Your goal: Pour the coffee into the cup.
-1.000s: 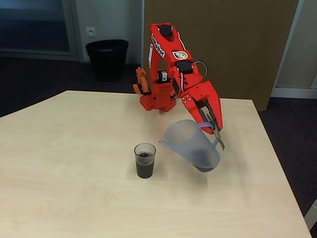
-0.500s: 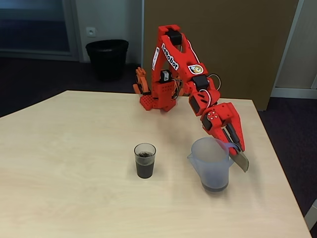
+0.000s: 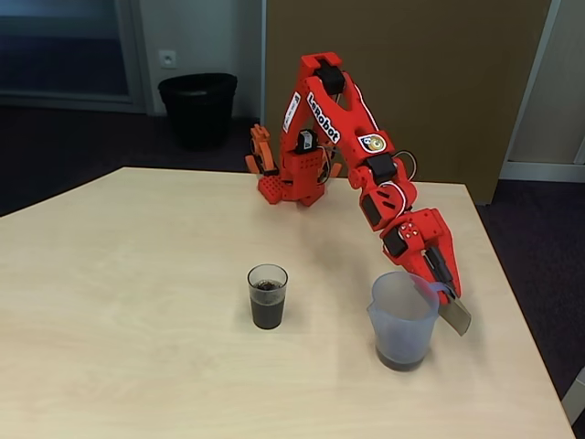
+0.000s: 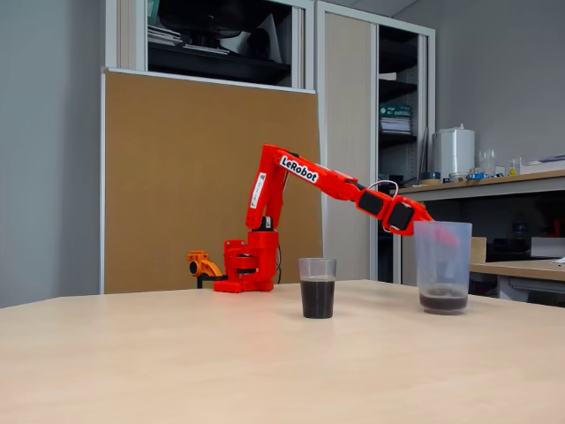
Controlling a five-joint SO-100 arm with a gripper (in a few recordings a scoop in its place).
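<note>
Translucent plastic pitcher [image 3: 402, 319] stands upright on the table [image 3: 137, 302], right of the cup [image 3: 267, 296], which holds most of the coffee [image 3: 267, 314], while the gripper [image 3: 441, 294] pinches its handle at the far-right rim, apparently to steady it for release.

A fixed view looks down from up high, past the front edge of the surface [image 3: 137, 347] — it faces the red arm [image 3: 338, 128] at the back, with a black bin [image 3: 196, 108] behind it. Another fixed view sits low, near the height of the surface [image 4: 177, 362], and looks across it from the front. Both views share 3 things — the arm [image 4: 300, 172], the cup [image 3: 267, 295] [image 4: 317, 287] and the pitcher [image 3: 402, 320] [image 4: 442, 267].
</note>
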